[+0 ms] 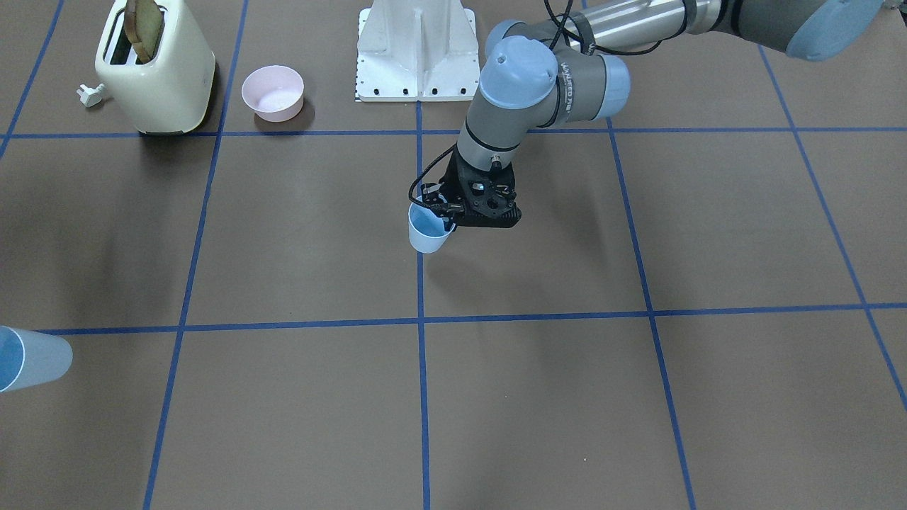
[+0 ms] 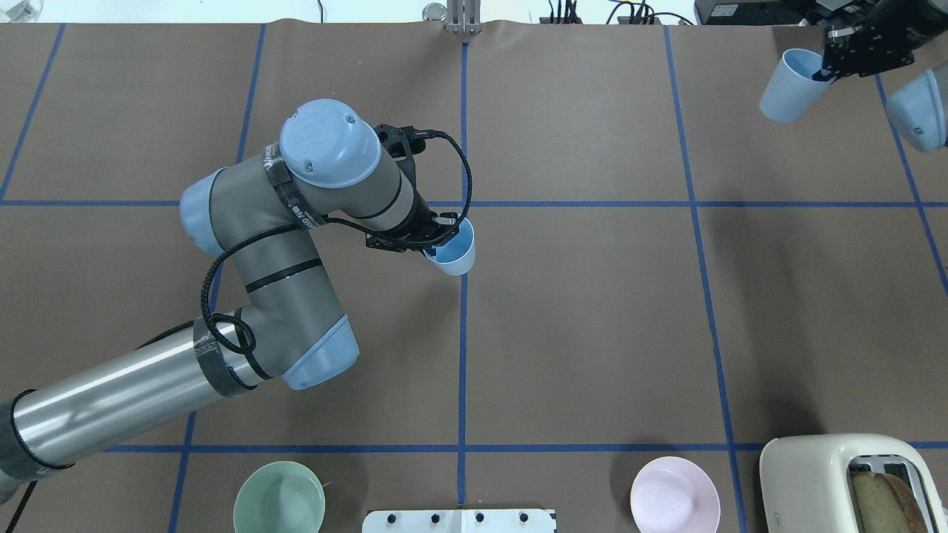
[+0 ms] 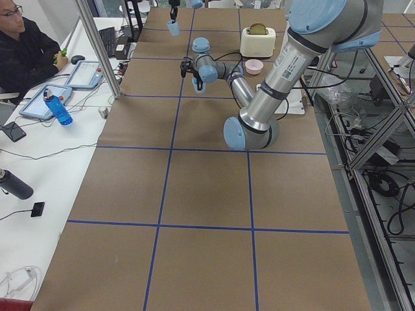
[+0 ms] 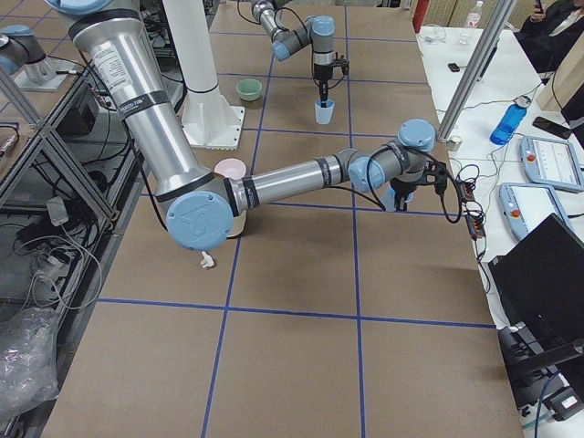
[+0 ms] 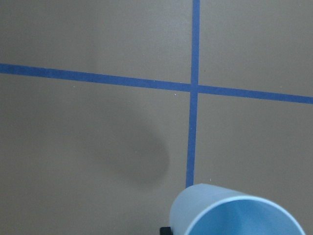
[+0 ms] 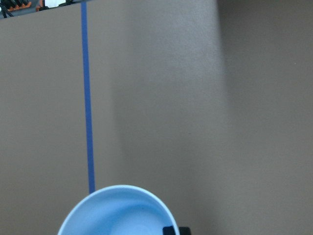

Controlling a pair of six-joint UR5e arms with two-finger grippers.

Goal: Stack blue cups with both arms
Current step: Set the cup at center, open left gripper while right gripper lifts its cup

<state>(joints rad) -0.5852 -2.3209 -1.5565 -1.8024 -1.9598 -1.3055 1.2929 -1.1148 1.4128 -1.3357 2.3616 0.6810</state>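
My left gripper (image 2: 437,248) is shut on the rim of one pale blue cup (image 2: 453,253) near the table's middle, over a blue tape line. It also shows in the front view (image 1: 429,230) and the left wrist view (image 5: 234,215), where a shadow lies apart from it on the table. My right gripper (image 2: 822,72) is shut on the rim of the second blue cup (image 2: 786,85) at the far right edge, tilted. That cup shows at the front view's left edge (image 1: 28,358) and in the right wrist view (image 6: 117,213).
A cream toaster (image 1: 156,67) with toast, a white plug (image 1: 91,94) and a pink bowl (image 1: 273,92) stand near the robot's base on its right. A green bowl (image 2: 279,503) sits on its left. The white pedestal (image 1: 417,49) stands between them. An operator (image 3: 26,45) sits beside the table.
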